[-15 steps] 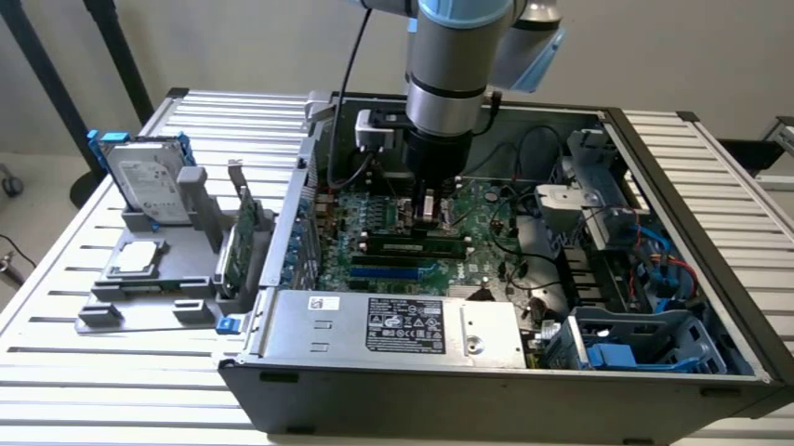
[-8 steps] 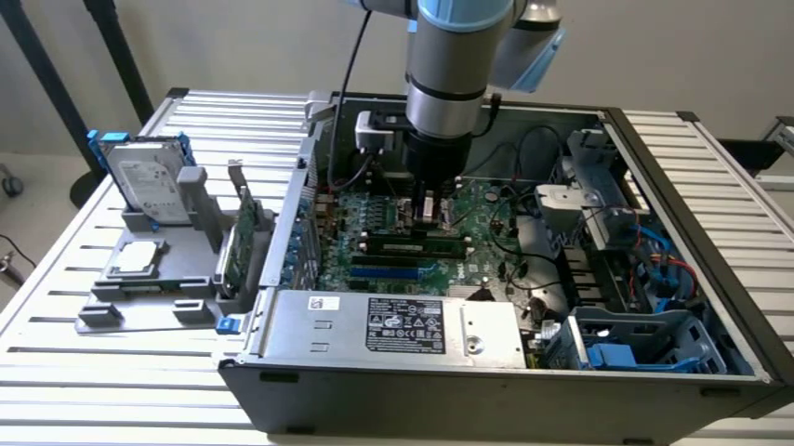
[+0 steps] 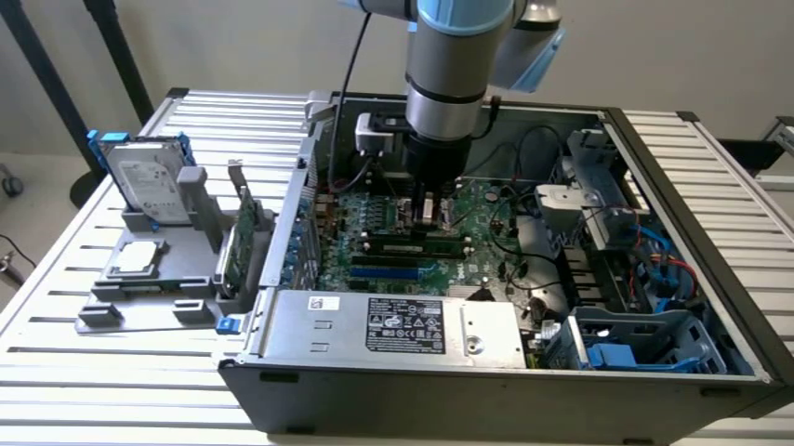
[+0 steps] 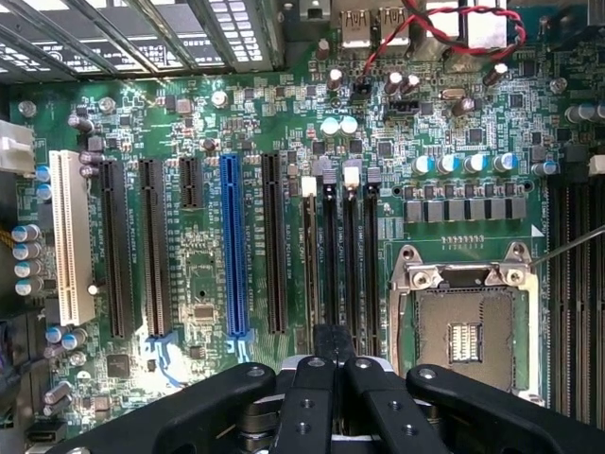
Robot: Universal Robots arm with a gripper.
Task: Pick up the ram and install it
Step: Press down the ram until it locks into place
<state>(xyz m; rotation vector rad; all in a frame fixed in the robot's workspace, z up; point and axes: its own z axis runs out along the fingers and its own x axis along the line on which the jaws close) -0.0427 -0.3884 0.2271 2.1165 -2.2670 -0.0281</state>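
The ram (image 3: 416, 246) is a thin green stick with black chips. It stands on edge in a black memory slot on the motherboard (image 3: 372, 214), inside the open computer case (image 3: 496, 390). My gripper (image 3: 429, 216) reaches straight down into the case and hangs just above the far side of the ram. In the wrist view its black fingertips (image 4: 331, 342) are pressed together with nothing visible between them, over the near ends of the row of memory slots (image 4: 340, 265). Whether the tips touch the ram cannot be told.
A silver hard drive (image 3: 149, 181) and a green expansion card (image 3: 248, 232) stand on a grey holder at the exterior view's left. The power supply (image 3: 397, 325), a blue drive cage (image 3: 639, 348) and loose cables (image 3: 534, 279) crowd the case. The bare CPU socket (image 4: 463, 326) lies beside the slots.
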